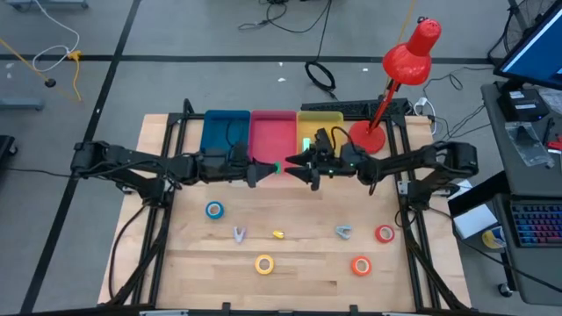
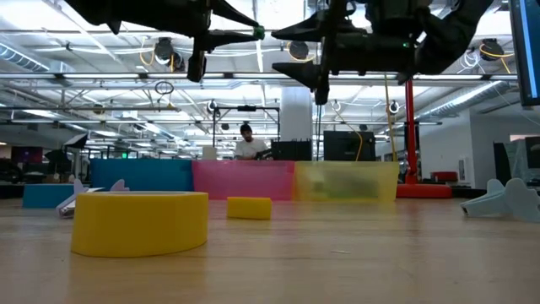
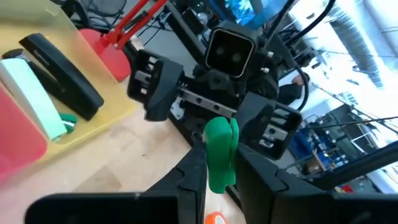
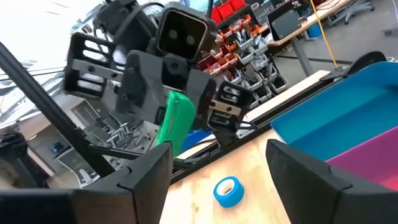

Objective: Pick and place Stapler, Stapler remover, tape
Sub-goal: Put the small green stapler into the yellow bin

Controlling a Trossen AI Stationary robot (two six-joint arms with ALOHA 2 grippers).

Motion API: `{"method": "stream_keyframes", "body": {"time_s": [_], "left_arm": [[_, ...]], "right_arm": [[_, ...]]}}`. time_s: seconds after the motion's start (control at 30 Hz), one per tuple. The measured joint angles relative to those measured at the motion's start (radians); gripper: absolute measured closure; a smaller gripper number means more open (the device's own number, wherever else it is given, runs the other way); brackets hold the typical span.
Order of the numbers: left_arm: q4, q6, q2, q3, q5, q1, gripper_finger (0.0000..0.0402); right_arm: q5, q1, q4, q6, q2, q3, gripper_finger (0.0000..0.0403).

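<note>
My left gripper [image 3: 219, 163] is shut on a small green piece [image 1: 277, 167], perhaps a stapler remover, high above the table in front of the pink bin [image 1: 273, 132]. My right gripper [image 4: 221, 152] faces it from the right, open wide and just short of the green piece [image 4: 174, 121]. A black stapler [image 3: 62, 74] and a pale green one [image 3: 34, 93] lie in the yellow bin [image 3: 118, 109]. Blue tape [image 1: 214, 210], yellow tape [image 1: 264, 263], orange-red tape [image 1: 361, 265] and red tape [image 1: 385, 233] lie flat on the table. My left gripper pinches the green piece between its two fingers [image 3: 194, 171], coming level from the table's left. The piece's free end [image 3: 221, 134] sticks out past the fingertips toward the right gripper. It is lifted clear of the table.
A blue bin [image 1: 226, 132], the pink bin and the yellow bin stand in a row at the far edge. A red desk lamp [image 1: 408, 57] stands at the far right. Two silvery clawed pieces [image 1: 239, 233] [image 1: 344, 232] and a small yellow item [image 1: 278, 235] lie mid-table.
</note>
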Motion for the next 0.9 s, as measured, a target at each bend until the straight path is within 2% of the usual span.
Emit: {"method": "stream_keyframes", "body": {"time_s": [0.2,0.4,0.67,0.9], "left_arm": [[0.001,0.002,0.000,0.000,0.002,0.011,0.0332],[0.002,0.016,0.000,0.000,0.001,0.011,0.0332],[-0.026,0.030,0.000,0.000,-0.003,0.015,0.0332],[-0.034,0.030,-0.001,0.000,-0.003,0.032,0.0332]], "right_arm": [[-0.003,0.000,-0.008,-0.003,0.047,0.058,0.0149],[-0.058,-0.001,-0.005,0.024,0.099,0.103,0.0154],[-0.105,-0.002,-0.013,0.053,0.098,0.103,0.0173],[-0.130,-0.002,-0.056,0.056,0.087,0.103,0.0159]]}}
